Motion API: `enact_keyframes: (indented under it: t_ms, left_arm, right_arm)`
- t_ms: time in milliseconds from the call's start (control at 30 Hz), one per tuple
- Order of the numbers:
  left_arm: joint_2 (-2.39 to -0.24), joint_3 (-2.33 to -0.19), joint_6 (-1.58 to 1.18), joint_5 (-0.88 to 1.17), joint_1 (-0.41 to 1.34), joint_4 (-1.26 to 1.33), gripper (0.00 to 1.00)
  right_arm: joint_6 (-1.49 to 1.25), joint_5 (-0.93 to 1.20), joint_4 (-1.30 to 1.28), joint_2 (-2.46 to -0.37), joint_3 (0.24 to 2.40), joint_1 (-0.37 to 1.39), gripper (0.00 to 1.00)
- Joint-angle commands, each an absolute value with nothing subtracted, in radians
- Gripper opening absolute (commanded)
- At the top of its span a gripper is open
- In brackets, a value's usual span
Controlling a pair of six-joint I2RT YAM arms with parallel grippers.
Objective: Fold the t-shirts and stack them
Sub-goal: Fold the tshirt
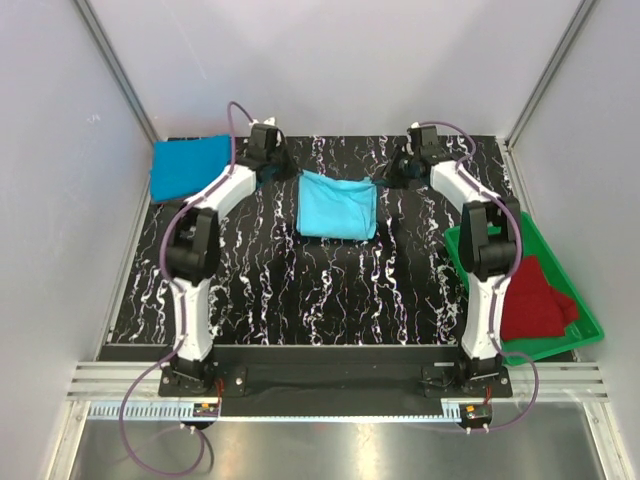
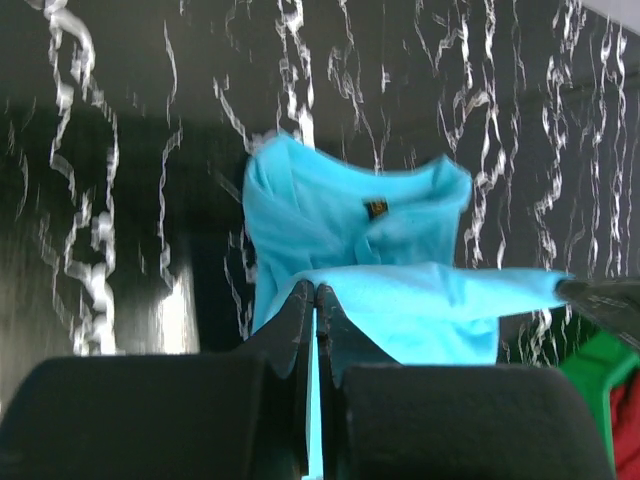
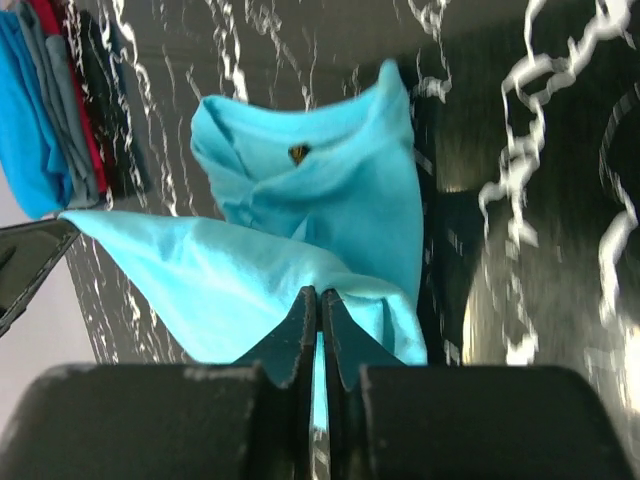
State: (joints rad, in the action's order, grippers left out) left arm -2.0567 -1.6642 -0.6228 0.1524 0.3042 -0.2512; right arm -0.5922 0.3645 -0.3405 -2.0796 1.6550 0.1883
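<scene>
Overhead, both arms stretch from their bases at the bottom of the frame toward the far half of the black, white-veined worktop (image 1: 250, 280), elbows raised and wrists angled inward toward each other. The left end effector (image 1: 287, 172) and the right end effector (image 1: 386, 177) sit at the two upper corners of the light turquoise t-shirt (image 1: 338, 208). The shirt lies at upper centre of the frame, its far edge held up between them.

Each wrist view shows black fingers (image 2: 290, 330) pressed narrowly together with a fold of the turquoise cloth pinched between them. The raised edge runs taut to the other arm's fingertip at the side of the frame, while the collar and label lie on the worktop beyond.

A deeper blue t-shirt (image 1: 190, 167) lies folded at upper left. In the right wrist view grey and red edges show beside it, blurred and cut off by the frame. Dark red t-shirts (image 1: 535, 300) rest in the green tray (image 1: 588, 325) at lower right, partly hidden behind the right forearm. How much cloth sits inside each grip cannot be made out.
</scene>
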Motion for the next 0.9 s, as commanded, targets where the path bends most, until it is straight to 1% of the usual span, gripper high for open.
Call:
enact_keyframes:
  t_ms: [0,33,67,133,167,200,233,267,300,367,433,500,567,600,667,700,733,867]
  left_arm:
    - [-2.19,-1.796,-0.6,0.228,0.272,-0.193,0.0]
    - [-2.221,-1.845,-0.603,0.23,0.265,-0.189,0.03]
    - [-2.25,-1.87,-0.604,0.235,0.255,-0.177,0.03]
    - [-2.339,-1.951,-0.618,0.248,0.239,-0.173,0.03]
    - [-2.367,-1.979,-0.624,0.27,0.226,-0.173,0.05]
    - [-2.412,-2.005,-0.632,0.284,0.218,-0.172,0.1]
    - [-2.433,-2.055,-0.634,0.293,0.213,-0.167,0.2]
    - [-2.448,-2.077,-0.63,0.314,0.203,-0.167,0.32]
    - [-2.463,-2.098,-0.618,0.325,0.198,-0.167,0.34]
    - [-2.453,-2.12,-0.603,0.333,0.183,-0.173,0.39]
    - [-2.39,-2.086,-0.562,0.313,0.173,-0.21,0.42]
    - [-2.286,-2.036,-0.494,0.233,0.167,-0.245,0.44]
    - [-2.206,-1.909,-0.466,0.198,0.167,-0.252,0.44]
    - [-2.13,-1.817,-0.456,0.201,0.169,-0.25,0.44]
    - [-2.06,-1.722,-0.457,0.256,0.175,-0.239,0.42]
    - [-2.007,-1.636,-0.446,0.261,0.186,-0.227,0.41]
    - [-1.987,-1.605,-0.44,0.255,0.213,-0.222,0.41]
    - [-1.901,-1.427,-0.485,0.336,0.248,-0.183,0.41]
  right_arm:
    - [-0.565,0.443,-0.33,-2.178,1.813,0.176,0.07]
    - [-0.561,0.454,-0.331,-2.204,1.872,0.172,0.08]
    - [-0.548,0.471,-0.331,-2.257,1.905,0.17,0.1]
    - [-0.535,0.497,-0.331,-2.314,1.971,0.167,0.11]
    - [-0.528,0.52,-0.331,-2.368,2.03,0.163,0.11]
    - [-0.525,0.526,-0.33,-2.393,2.058,0.163,0.14]
    - [-0.522,0.534,-0.333,-2.417,2.112,0.161,0.2]
    - [-0.514,0.546,-0.333,-2.459,2.135,0.16,0.28]
    - [-0.515,0.54,-0.334,-2.471,2.152,0.153,0.4]
    - [-0.517,0.528,-0.337,-2.48,2.18,0.143,0.42]
    - [-0.517,0.506,-0.362,-2.461,2.177,0.124,0.44]
    - [-0.503,0.46,-0.386,-2.399,2.152,0.114,0.45]
    - [-0.483,0.428,-0.403,-2.305,2.062,0.112,0.44]
    - [-0.479,0.434,-0.403,-2.272,2.019,0.112,0.43]
    - [-0.486,0.465,-0.399,-2.194,1.901,0.113,0.36]
    - [-0.486,0.483,-0.396,-2.171,1.86,0.114,0.35]
    - [-0.483,0.514,-0.378,-2.13,1.776,0.115,0.34]
    - [-0.463,0.572,-0.319,-2.048,1.582,0.117,0.31]
